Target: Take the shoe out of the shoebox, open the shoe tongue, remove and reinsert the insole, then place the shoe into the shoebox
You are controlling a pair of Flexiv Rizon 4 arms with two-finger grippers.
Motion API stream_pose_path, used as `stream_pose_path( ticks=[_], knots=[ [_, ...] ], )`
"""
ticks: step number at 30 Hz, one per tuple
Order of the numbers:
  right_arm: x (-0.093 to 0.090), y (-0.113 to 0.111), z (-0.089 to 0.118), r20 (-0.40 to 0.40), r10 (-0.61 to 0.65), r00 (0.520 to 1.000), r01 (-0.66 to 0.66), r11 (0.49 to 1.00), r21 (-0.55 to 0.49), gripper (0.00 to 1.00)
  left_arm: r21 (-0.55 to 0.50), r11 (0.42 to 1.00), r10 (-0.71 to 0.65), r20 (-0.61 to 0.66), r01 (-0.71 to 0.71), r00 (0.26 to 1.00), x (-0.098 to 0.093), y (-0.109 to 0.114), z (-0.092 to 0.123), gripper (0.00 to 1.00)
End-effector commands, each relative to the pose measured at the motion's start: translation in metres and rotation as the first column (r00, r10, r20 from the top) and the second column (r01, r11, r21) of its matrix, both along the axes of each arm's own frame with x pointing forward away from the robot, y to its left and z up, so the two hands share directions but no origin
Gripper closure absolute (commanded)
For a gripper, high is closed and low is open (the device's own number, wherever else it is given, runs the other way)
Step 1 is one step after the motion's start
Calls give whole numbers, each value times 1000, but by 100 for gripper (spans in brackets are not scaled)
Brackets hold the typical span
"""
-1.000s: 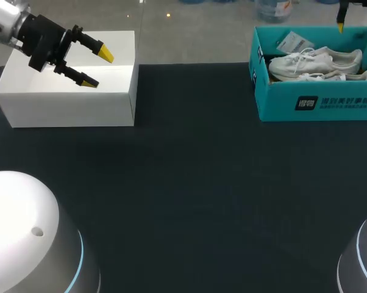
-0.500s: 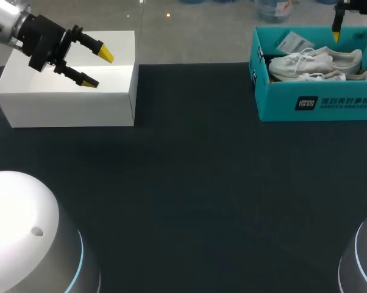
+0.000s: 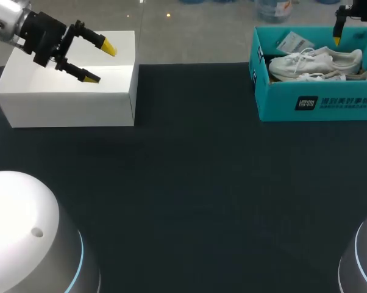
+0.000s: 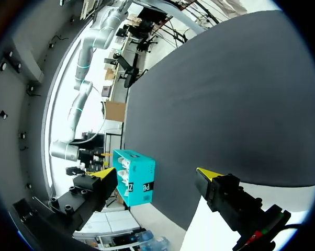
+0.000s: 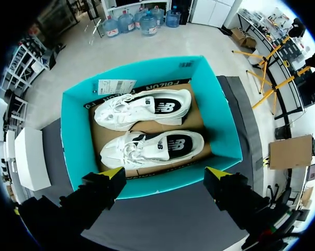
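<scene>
Right pincer (image 5: 164, 176) spread, moved closer over teal shoebox (image 5: 76, 151), both white shoes (image 5: 152, 147) inside below it, likely lining up a grab; left pincer (image 3: 96, 61) spread, lifted slightly over white box (image 3: 67, 97).

Two arms, both with fingers spread wide

The left arm comes in from the far left corner, and the left gripper (image 3: 97, 61) hangs in the air with its two yellow tips far apart and nothing between them. The right gripper (image 3: 356, 35) peeks in at the far right corner, pointing down. In its own wrist view the right gripper's fingers (image 5: 113, 173) are wide apart too, holding nothing.
</scene>
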State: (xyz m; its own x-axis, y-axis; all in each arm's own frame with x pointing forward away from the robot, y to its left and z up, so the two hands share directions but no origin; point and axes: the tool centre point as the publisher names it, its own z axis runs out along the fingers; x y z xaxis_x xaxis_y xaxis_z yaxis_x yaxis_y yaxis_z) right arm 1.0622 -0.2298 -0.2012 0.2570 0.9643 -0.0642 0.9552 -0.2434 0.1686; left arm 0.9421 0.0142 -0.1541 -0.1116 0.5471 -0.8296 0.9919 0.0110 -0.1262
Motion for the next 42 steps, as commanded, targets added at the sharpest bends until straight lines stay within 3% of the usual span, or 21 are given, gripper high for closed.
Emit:
stream_pose_path(
  ticks=[1, 2, 3, 4, 5, 7, 8, 9, 10, 14, 15, 16, 17, 18, 24, 29, 32, 42],
  knots=[
    [-5, 0, -1, 75, 4, 997, -3, 1000, -17, 0, 232, 842, 537, -286, -486, 794, 24, -5, 2, 0],
    [-5, 0, -1, 75, 4, 997, -3, 1000, -17, 0, 272, 803, 595, -329, -530, 734, 31, -3, 2, 0],
    [-5, 0, -1, 75, 4, 997, -3, 1000, -17, 0, 237, 793, 609, -329, -561, 722, 32, 1, 4, 0],
    [-5, 0, -1, 75, 4, 997, -3, 1000, -17, 0, 284, 737, 674, -369, -613, 640, 37, 4, 6, 0],
    [-5, 0, -1, 75, 4, 997, -3, 1000, -17, 0, 285, 730, 678, -412, -621, 609, 41, 7, 8, 0],
    [-5, 0, -1, 75, 4, 997, -3, 1000, -17, 0, 313, 642, 753, -430, -700, 498, 46, 14, 12, 0],
    [-5, 0, -1, 75, 4, 997, -3, 1000, -17, 0, 307, 631, 754, -459, -712, 470, 48, 17, 14, 0],
    [-5, 0, -1, 75, 4, 997, -3, 1000, -17, 0, 326, 564, 800, -444, -759, 403, 50, 21, 16, 0],
    [-5, 0, -1, 75, 4, 997, -3, 1000, -17, 0, 319, 553, 797, -470, -770, 378, 53, 24, 18, 0],
    [-5, 0, -1, 75, 4, 997, -3, 1000, -17, 0, 385, 364, 876, -452, -848, 171, 59, 37, 21, 0],
    [-5, 0, -1, 75, 4, 997, -3, 1000, -17, 0, 395, 327, 880, -459, -859, 124, 60, 40, 21, 0],
    [-5, 0, -1, 75, 4, 997, -3, 1000, -17, 0, 417, 232, 901, -433, -879, 32, 61, 44, 19, 0],
    [-8, 1, 0, 66, 10, 998, -10, 1000, -1, 0, 414, 202, 900, -437, -888, 1, 63, 47, 19, 0],
    [-11, 2, 0, 60, 16, 998, -17, 1000, 16, 0, 436, 133, 905, -421, -890, -71, 64, 50, 18, 0],
    [-36, 8, 4, 13, 44, 999, -45, 997, 67, 0, 473, -47, 857, -433, -880, -278, 74, 66, 13, 0],
    [-60, 18, 1, -36, 74, 997, -72, 995, 76, 0, 530, -112, 810, -441, -840, -386, 82, 74, 6, 0],
    [-72, 25, -1, -53, 78, 996, -73, 994, 84, 0, 533, -83, 821, -443, -842, -361, 84, 75, 6, 0],
    [-72, 25, -1, -53, 78, 996, -73, 994, 84, 0, 533, -83, 821, -443, -842, -361, 84, 75, 6, 0]
  ],
)
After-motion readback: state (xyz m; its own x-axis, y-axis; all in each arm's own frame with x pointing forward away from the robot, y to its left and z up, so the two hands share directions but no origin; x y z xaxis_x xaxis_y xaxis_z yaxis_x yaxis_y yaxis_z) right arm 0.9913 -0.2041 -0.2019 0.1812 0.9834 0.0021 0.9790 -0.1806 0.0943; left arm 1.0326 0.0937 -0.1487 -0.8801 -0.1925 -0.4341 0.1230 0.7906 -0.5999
